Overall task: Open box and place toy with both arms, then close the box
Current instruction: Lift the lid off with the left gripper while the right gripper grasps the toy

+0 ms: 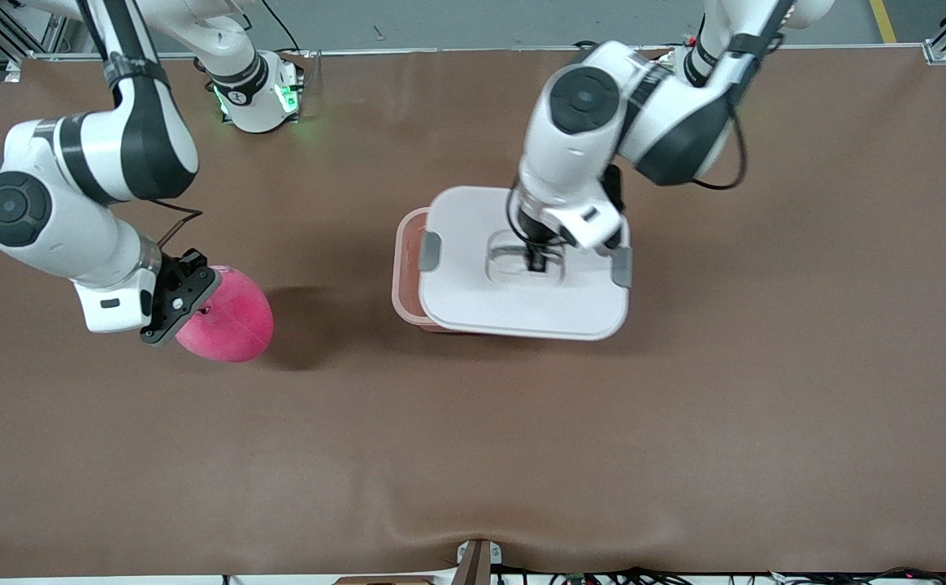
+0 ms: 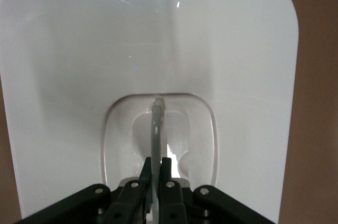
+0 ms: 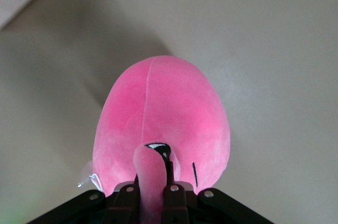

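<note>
Brown matting covers the whole table (image 1: 473, 455), and you work on it from two ends. Reading the front view from nine o'clock across, you first meet the right gripper (image 1: 183, 302), pinched tight on a small ear-like fold of the round bright pink plush toy (image 1: 225, 317); the right wrist view shows that fold squeezed between the fingers (image 3: 177, 195), which is probably why the soft body hangs free below instead of being crushed. You have it at about nine o'clock of the table's centre, toward the right arm's end and well apart from the box.

Moving on, near the centre sits the translucent pink plastic box (image 1: 405, 276), its tub edge showing at nine o'clock of the white lid (image 1: 522, 305). The lid is offset from the tub, so you seem to have freed it. Your left gripper (image 1: 538, 262) is clamped on the clear recessed handle (image 2: 156, 129), the one part narrow enough to hold.
</note>
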Robot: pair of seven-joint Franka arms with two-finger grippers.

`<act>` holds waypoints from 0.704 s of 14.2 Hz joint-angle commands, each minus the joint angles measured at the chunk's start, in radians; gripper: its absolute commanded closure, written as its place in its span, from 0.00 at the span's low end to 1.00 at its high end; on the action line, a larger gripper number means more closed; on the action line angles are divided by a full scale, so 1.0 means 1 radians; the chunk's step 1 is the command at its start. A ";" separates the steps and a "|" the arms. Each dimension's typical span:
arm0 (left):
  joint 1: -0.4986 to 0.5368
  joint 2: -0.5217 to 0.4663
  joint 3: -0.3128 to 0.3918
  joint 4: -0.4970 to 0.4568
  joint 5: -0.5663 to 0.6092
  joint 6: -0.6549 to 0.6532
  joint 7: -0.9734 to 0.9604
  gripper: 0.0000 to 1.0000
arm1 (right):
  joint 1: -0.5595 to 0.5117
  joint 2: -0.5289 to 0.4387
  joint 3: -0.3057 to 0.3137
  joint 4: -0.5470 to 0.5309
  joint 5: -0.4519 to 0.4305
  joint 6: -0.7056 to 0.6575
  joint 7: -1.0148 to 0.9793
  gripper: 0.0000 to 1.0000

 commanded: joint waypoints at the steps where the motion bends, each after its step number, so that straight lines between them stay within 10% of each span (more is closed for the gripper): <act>1: 0.114 -0.030 -0.008 -0.049 -0.018 -0.017 0.085 1.00 | 0.071 0.005 -0.007 0.091 0.003 -0.065 0.140 1.00; 10: 0.424 -0.084 -0.017 -0.088 -0.064 -0.079 0.363 1.00 | 0.292 0.104 -0.007 0.260 0.248 -0.111 0.741 1.00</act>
